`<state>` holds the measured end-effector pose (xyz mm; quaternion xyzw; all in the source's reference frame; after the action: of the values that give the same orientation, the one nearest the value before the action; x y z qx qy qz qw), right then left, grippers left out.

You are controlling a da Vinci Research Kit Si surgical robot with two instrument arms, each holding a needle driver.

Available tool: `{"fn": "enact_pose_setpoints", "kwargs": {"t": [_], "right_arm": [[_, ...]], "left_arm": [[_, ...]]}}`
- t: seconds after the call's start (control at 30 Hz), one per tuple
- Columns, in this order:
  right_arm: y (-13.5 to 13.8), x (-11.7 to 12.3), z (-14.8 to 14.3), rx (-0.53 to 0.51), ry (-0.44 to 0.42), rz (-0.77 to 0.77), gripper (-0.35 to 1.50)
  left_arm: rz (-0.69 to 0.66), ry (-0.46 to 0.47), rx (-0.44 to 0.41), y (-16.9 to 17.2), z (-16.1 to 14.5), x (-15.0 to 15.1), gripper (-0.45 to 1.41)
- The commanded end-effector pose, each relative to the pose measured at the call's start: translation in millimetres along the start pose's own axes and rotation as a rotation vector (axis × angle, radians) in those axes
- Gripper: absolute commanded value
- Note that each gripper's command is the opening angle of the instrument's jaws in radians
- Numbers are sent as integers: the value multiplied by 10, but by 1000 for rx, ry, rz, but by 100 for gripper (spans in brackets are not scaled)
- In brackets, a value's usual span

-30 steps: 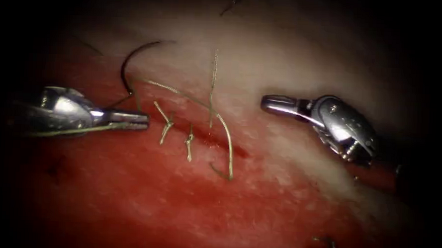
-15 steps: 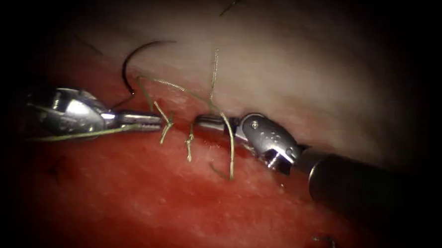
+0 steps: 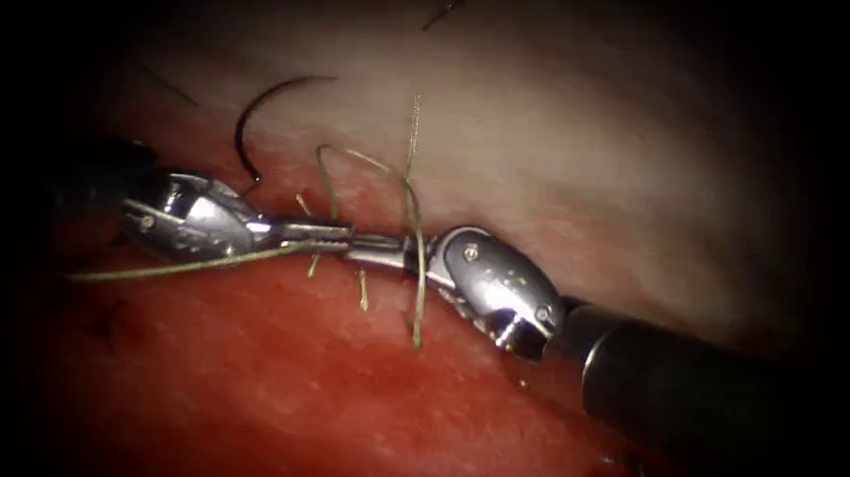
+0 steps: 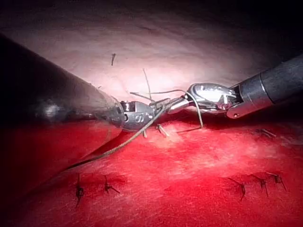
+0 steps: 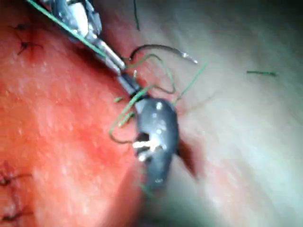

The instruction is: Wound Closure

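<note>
The tissue (image 3: 361, 389) is pork belly, wet and red with red fluid (image 3: 247, 374) on the near side of the cut (image 3: 367, 260) and pale and fatty on the far side. The cut runs across the middle of the endoscope view, crossed by short knotted stitches with stubby cut ends (image 3: 363, 291).

The needle (image 3: 258, 121) is a thin dark arc lying on the pale tissue on the far side of the cut and toward its left end, free of both tools. Its lower end meets the tissue close to the cut; whether it is in the tissue cannot be told.

The left tool (image 3: 334, 233) lies along the cut, its slim metal jaws closed on the thread (image 3: 156, 268), a fine yellow-green strand trailing away from the cut past the tool's wrist. The right tool (image 3: 377, 249), polished and rounded at the wrist, points at the left tool tip to tip over the cut; a loop of thread (image 3: 414, 267) is draped across its jaws, which look narrow, though whether they grip anything cannot be told.
</note>
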<state>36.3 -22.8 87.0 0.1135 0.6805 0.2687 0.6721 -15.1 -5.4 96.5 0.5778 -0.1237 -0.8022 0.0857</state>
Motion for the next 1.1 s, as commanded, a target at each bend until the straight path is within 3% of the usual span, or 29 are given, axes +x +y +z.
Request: {"fn": "enact_pose_setpoints", "kwargs": {"t": [0.03,0.5,0.8,1.1], "right_arm": [[2,1,10,-9,9,1,-35],[7,3,8,-36,0,-8,-35],[25,2,7,-101,-37,-30,-35],[19,15,8,-110,11,-21,-35]], "left_arm": [[2,3,-7,3,7,-7,-45],[3,20,-21,8,3,9,-45],[1,40,-52,17,6,48,-45],[-2,36,-54,26,22,22,-45]]}}
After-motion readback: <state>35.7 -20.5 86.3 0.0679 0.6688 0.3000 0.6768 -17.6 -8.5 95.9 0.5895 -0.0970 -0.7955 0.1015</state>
